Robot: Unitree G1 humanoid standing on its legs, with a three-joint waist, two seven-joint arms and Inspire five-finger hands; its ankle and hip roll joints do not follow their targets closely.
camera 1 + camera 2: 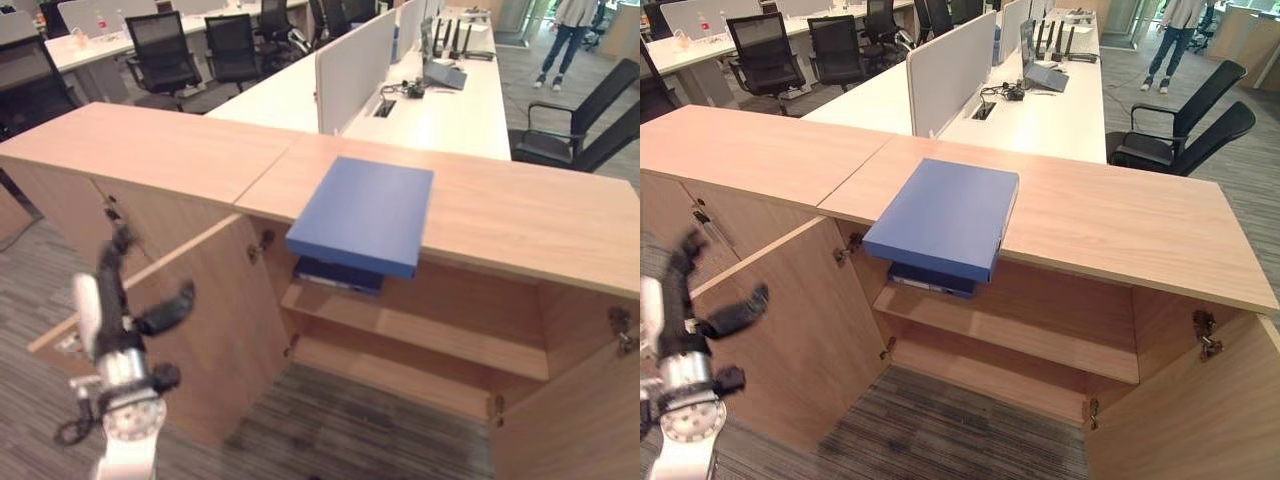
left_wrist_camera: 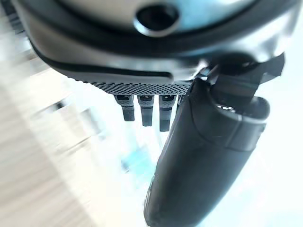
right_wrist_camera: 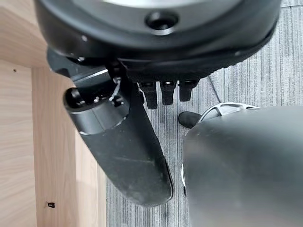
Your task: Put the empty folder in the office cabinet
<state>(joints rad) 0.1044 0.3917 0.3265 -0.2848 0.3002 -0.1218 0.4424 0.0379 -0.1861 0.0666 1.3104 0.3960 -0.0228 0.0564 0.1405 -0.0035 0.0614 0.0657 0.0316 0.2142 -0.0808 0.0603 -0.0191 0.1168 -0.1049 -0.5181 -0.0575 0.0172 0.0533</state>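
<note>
A blue folder (image 1: 366, 212) lies flat on the wooden cabinet top (image 1: 520, 215), its front part jutting out over the open compartment. A second, darker folder (image 1: 338, 274) lies on the upper shelf (image 1: 430, 337) just beneath it. My left hand (image 1: 118, 318) is raised at the lower left, in front of the open left door (image 1: 215, 320), well left of and below the blue folder. Its fingers are straight, its thumb (image 2: 203, 161) is spread, and it holds nothing. My right hand (image 3: 128, 146) hangs over the carpet beside a wooden panel, fingers relaxed and empty.
The cabinet's right door (image 1: 580, 420) also stands open. A lower shelf (image 1: 400, 375) sits under the upper one. Behind the cabinet are white desks (image 1: 440, 110) with dividers, black office chairs (image 1: 575, 135) and a person (image 1: 568, 40) standing far back.
</note>
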